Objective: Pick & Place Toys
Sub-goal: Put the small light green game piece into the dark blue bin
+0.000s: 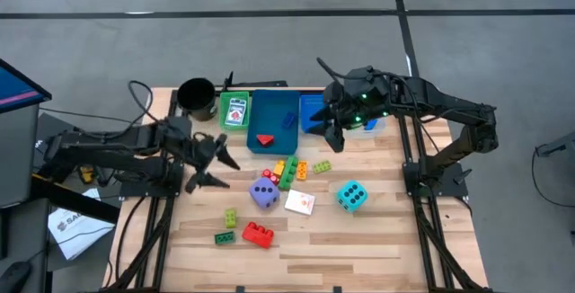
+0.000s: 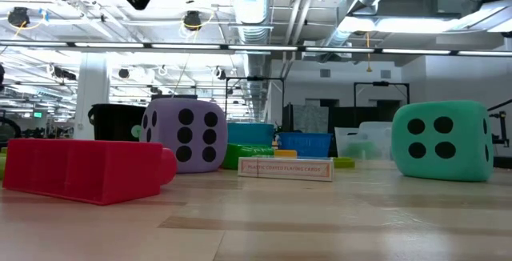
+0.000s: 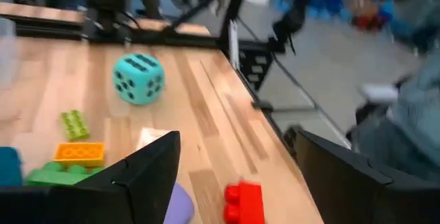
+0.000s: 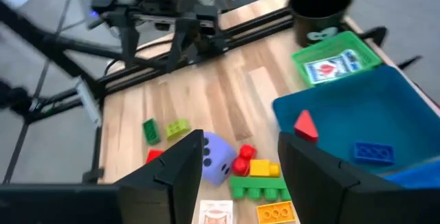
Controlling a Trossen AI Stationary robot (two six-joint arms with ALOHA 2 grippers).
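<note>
Near the bench's left edge the left tool [image 1: 218,160] hangs w/ jaws apart, holding nothing, so this looks like the reach step; next it needs lowering over the purple dice [image 1: 264,193] mid-bench, while right tool [image 1: 334,129], half-open & empty, waits over back trays.

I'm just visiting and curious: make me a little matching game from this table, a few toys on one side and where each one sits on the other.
Things:
1. red cone-shaped piece
2. playing card
3. teal dice cube
4. red brick

Places:
A. bare table, near the front edge
B. in the blue tray
C. in the green tray
D. bare table, on the right arm's side

Pairs: 1-B, 2-C, 3-D, 4-A
</note>
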